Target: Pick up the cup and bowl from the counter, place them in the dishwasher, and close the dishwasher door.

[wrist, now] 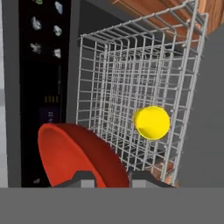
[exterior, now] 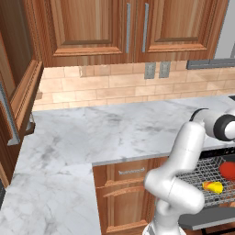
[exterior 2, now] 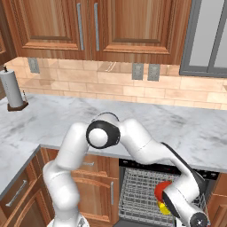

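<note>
1. Nearest in the hand view, the gripper (wrist: 113, 177) is pinching the bowl (wrist: 76, 155) by its rim, one dark tip on each side of the thin red wall, so the jaws stand only a little apart.
2. The bowl hangs tilted, its hollow turned toward the camera, over the wire rack (wrist: 135, 96) of the dishwasher (exterior 2: 133, 195). It looks rigid, smooth and light, so I judge a rim pinch holds it, though a glossy wall could slip if the grip eases before it rests on the wires.
3. Just beyond, the cup (wrist: 151, 123) lies on its side in the rack, its round end facing the hand. It looks small, stiff and light. It appears already placed and needs no further hold.
4. In the left base view the cup (exterior: 212, 187) sits beside the bowl (exterior: 227, 170) over the rack.
5. The dishwasher door (exterior: 206, 219) hangs down open below the rack. It is a flat, stiff panel, best pushed up by its top edge.
6. Farthest back, the counter (exterior: 92, 133) lies bare of dishes.
</note>
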